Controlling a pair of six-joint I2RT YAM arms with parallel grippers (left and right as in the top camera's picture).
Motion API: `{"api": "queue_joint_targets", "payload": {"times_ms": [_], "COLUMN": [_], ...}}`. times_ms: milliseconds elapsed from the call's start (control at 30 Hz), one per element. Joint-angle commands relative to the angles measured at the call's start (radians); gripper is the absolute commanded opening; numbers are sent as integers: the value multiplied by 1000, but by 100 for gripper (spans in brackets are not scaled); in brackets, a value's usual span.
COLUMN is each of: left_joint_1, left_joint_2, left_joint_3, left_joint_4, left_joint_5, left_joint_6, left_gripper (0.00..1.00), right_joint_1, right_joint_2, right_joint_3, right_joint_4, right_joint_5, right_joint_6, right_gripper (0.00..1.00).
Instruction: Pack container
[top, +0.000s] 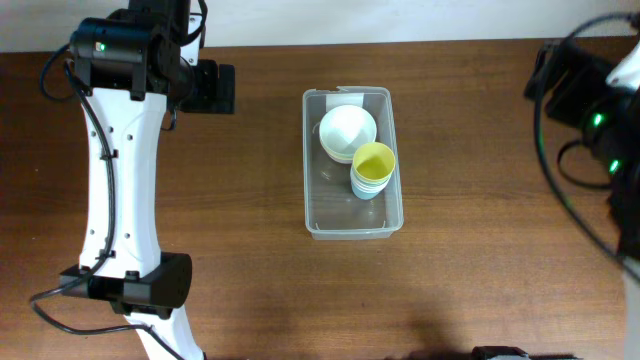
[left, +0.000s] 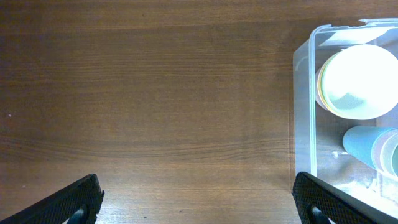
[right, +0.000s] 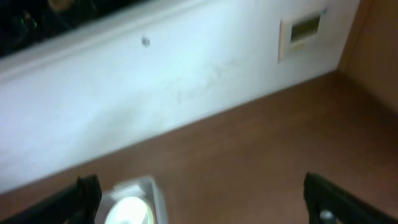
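Clear container (top: 340, 205) untouched; left claw (left: 199, 202), right claw (right: 202, 202) gaping (both empty).

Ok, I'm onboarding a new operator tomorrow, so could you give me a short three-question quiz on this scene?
1. True or false: the container holds nothing.
2. What colour is the top one of the stacked cups? A red, B yellow, C black.
3. Fill in: the left gripper and the right gripper are both ____ (open or shut).

Key
1. False: stacked bowls and the stacked cups sit inside it.
2. B.
3. Open: each wrist view shows its fingers wide apart with nothing between them.
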Motion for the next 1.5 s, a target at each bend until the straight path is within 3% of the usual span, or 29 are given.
{"api": "queue_joint_targets", "payload": {"times_ms": [0,233,733,967,1467], "left_joint_1": [6,6,6,6,6], "left_joint_2": [8,8,8,8,8], "left_joint_3": [-5,-5,-5,-5,-5], "left_joint_4": [2,2,2,2,2], "left_joint_5": [-5,-4,-4,-4,-4], "left_joint_6": [-13,-13,-13,-13,-13], "left_gripper": [100,100,100,100,100], "right_joint_1": [8,8,8,5,4], "right_joint_2": [-147,-440,-946,-1101,-1262], "right_joint_3": [-258,-703,-1355,-1502,-1675], "right_joint_4": [126,289,559,568,568], "right_joint_5": [34,23,16,16,11], "right_joint_6": [-87,-138,-206,-206,-195], "right_gripper": [99,99,99,99,99]}}
